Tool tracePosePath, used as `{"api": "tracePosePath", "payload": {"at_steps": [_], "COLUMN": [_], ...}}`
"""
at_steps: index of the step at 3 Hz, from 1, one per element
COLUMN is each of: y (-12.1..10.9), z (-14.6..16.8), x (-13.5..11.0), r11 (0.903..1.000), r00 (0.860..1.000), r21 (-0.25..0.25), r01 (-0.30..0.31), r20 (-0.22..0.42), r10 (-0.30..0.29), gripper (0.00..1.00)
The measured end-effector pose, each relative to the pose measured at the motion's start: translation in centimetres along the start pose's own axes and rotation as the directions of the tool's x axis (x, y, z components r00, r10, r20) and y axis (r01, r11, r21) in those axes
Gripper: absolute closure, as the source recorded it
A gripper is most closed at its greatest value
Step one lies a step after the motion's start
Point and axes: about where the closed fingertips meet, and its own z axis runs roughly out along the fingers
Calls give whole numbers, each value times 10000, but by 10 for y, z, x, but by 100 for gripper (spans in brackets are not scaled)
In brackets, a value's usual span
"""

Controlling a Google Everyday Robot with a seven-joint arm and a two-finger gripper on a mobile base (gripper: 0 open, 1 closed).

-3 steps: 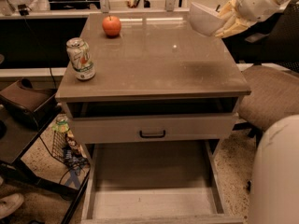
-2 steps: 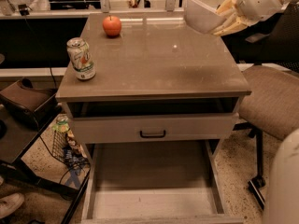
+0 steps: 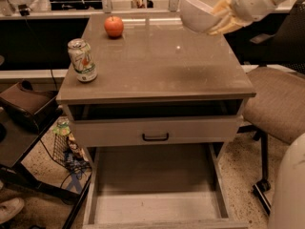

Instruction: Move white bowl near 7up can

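Note:
The white bowl is held tilted in the air above the back right part of the table. My gripper, with yellowish fingers on a white arm, is shut on the bowl's right rim. The 7up can stands upright near the table's front left edge, far to the left of the bowl.
An orange-red apple sits at the back left of the table. Below the top, one drawer is slightly open and a lower drawer is pulled far out. A padded chair stands to the right. A wire basket sits on the floor at left.
My gripper has carried the white bowl a little to the left and upward over the table's back right corner. The can and apple have not moved.

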Motion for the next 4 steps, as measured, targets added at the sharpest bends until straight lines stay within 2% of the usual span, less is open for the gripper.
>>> {"api": "tracePosePath", "payload": {"at_steps": [1,2,3,4], "y": [-3,-8,15,37], "z": [17,21,67,115], "x": [-18,-64,-93,-99], "r11": [9938,9653,9406,9079], "r00": [9906,9558,9351,9114], "r21": [-307,-157,-658,-1499], "r01": [1065,2606,3330,3915], "r20": [-827,-1370,-1049,-730], "r10": [-1087,-2603,-3384,-4050], "gripper": [100,100,100,100]}}
